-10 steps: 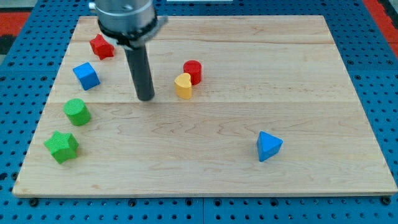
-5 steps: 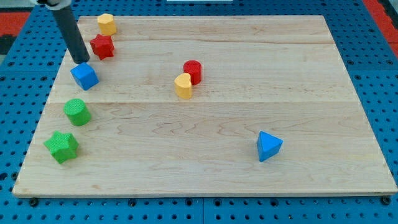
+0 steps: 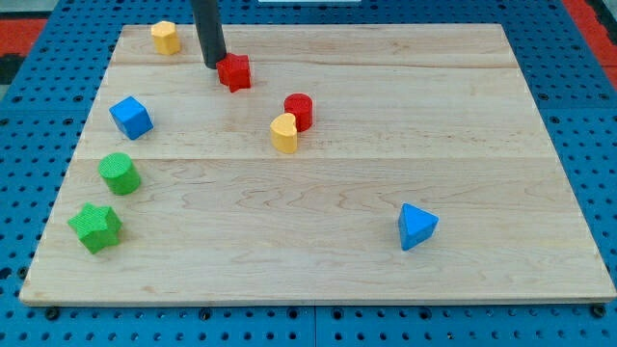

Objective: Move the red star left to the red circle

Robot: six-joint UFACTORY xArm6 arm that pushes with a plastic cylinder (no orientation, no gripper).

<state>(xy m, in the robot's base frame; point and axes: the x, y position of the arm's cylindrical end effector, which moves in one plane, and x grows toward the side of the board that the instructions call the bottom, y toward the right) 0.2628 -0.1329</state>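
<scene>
The red star (image 3: 234,71) lies on the wooden board (image 3: 386,125) near the view's top, left of centre. My tip (image 3: 214,64) touches the star's left side. The red circle (image 3: 298,111) stands below and to the right of the star, about one block width apart from it. A yellow heart (image 3: 283,133) touches the red circle's lower left side.
A yellow block (image 3: 165,37) sits at the top left. A blue cube (image 3: 131,117), a green cylinder (image 3: 120,173) and a green star (image 3: 95,227) run down the left side. A blue triangle (image 3: 415,226) lies at the lower right.
My tip swung from the board's middle to the far left, then moved right. The red star has slid right, from beside the yellow block toward the red circle.
</scene>
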